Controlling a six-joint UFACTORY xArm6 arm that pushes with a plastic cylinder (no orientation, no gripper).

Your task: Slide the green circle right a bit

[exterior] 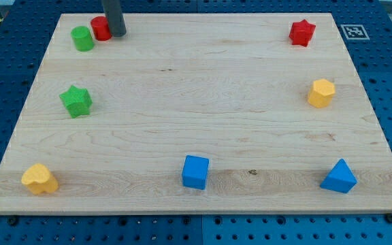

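- My tip (pixel 118 34), the lower end of one dark rod, rests at the pale wooden tabletop's (pixel 196 88) top-left; no jaws show.
- One green circle block (pixel 82 39) stands near my tip on the view's left, touching one red circle block (pixel 101 28), which sits just beside my tip.
- One green star block (pixel 76 101) lies below my tip, leftward.
- One red star block (pixel 302 32) sits far right of my tip.
- Two yellow blocks: a hexagonal one (pixel 321 92) right, a rounded one (pixel 39 179) bottom-left.
- Two blue blocks: one cube (pixel 195 171), one triangle (pixel 338 177).
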